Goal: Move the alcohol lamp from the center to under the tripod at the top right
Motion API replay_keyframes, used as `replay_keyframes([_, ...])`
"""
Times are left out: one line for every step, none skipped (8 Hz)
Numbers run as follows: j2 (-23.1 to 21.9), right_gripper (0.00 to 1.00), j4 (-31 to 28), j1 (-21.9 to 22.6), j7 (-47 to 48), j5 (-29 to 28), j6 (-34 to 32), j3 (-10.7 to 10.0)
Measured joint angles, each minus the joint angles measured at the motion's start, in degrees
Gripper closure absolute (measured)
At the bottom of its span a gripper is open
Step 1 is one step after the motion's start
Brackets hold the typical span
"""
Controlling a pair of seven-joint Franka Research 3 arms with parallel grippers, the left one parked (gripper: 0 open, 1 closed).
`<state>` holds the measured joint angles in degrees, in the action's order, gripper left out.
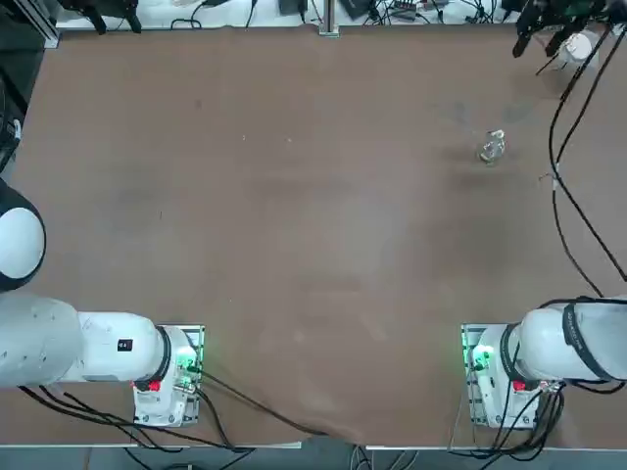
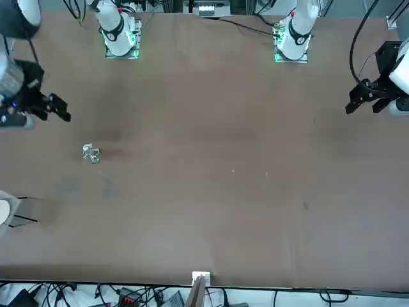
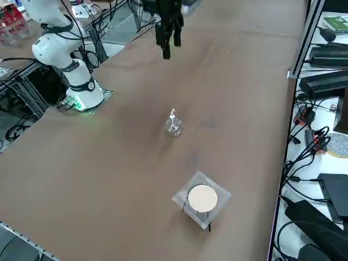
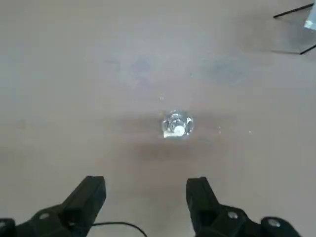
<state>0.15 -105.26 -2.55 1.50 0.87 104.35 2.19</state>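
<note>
The alcohol lamp [image 1: 492,147] [image 2: 91,153] [image 3: 173,125] [image 4: 177,124], a tiny clear glass vessel with a whitish top, stands upright on the brown table right of centre. The tripod [image 3: 202,198] [image 2: 4,211] [image 1: 580,46], a white disc on thin dark legs, stands at the far right corner, well apart from the lamp. In the wrist view only its legs [image 4: 294,12] show. My right gripper [image 4: 145,190] [image 3: 169,46] [image 2: 56,109] [image 1: 539,37] hangs high above the table near the lamp, open, with nothing between its fingers.
A black cable [image 1: 560,166] trails from my right arm over the table's right side. Boxes and cable bundles [image 3: 326,81] line the shelf beyond the table's far edge. The right arm's base [image 1: 495,367] is bolted at the near edge.
</note>
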Motion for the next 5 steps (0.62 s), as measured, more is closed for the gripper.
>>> replay_keyframes([0.15, 0.0, -4.34, -0.14, 0.0, 0.0, 5.29, -0.11])
replay_keyframes([0.22, 0.0, -9.19, -0.17, 0.01, 0.0, 11.06, -0.13])
replay_keyframes([0.33, 0.0, -14.33, -0.26, 0.06, 0.0, 17.64, -0.14])
replay_keyframes([0.67, 0.01, -18.95, -0.46, 0.06, 0.0, 23.71, -0.2])
replay_keyframes([1.66, 0.01, -21.74, -0.61, 0.06, 0.0, 27.37, -0.25])
